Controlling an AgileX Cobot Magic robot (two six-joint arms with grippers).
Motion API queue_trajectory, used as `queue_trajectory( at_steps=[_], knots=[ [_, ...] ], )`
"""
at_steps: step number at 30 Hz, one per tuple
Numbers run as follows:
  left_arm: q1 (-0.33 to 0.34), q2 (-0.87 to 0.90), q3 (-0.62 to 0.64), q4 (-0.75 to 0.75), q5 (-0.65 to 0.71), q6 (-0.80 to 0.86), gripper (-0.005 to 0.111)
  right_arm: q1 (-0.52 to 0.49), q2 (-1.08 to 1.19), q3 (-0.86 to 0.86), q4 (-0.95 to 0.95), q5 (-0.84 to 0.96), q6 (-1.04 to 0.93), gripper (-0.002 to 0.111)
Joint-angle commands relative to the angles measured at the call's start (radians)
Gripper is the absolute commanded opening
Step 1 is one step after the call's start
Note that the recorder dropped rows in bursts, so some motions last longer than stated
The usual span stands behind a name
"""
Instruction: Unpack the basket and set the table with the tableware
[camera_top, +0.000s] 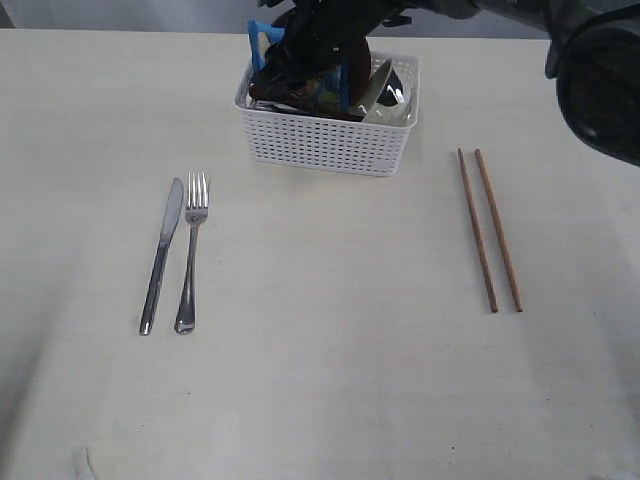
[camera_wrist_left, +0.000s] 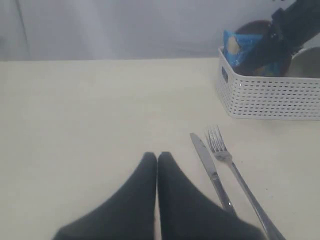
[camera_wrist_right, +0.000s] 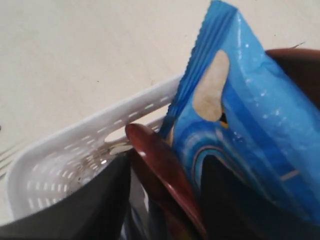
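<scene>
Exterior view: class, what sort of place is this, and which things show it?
Probably a dining table staged for a robot trial: a steel knife and steel fork lie side by side on the pale cream tabletop, two wooden chopsticks lie parallel, and a white perforated plastic basket stands beyond them.

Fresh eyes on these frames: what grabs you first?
The right gripper is down in the white basket at the top middle of the exterior view. Its jaws stand apart either side of a red-brown wooden spoon, and a bright blue chips packet crowds it. Nearer the camera, the knife and fork lie side by side on the left, and the chopsticks are paired on the right.
</scene>
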Motion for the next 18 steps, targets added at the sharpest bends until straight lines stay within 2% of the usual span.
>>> queue_trajectory(
  at_steps=[1,7,9,12,13,18],
  knots=[
    [-0.008,-0.003,0.003,0.003,-0.002,-0.001,0.000,0.003,0.011,-0.003,0.012,-0.035,-0.014,0.044],
    [-0.008,-0.003,0.003,0.003,-0.002,-0.001,0.000,0.003,0.051,-0.003,0.012,-0.031,-0.014,0.042],
    [-0.008,-0.003,0.003,0.003,-0.002,-0.001,0.000,0.003,0.052,-0.003,0.012,-0.033,-0.014,0.032],
    [-0.008,-0.003,0.003,0.003,-0.002,-0.001,0.000,0.003,0.043,-0.003,0.012,-0.033,-0.016,0.003],
    [-0.008,-0.003,0.003,0.003,-0.002,-0.001,0.000,0.003,0.038,-0.003,0.012,-0.033,-0.016,0.000],
    [-0.008,-0.003,0.003,0.003,-0.002,-0.001,0.000,0.003,-0.029,-0.003,0.012,-0.033,-0.047,-0.001]
  ],
)
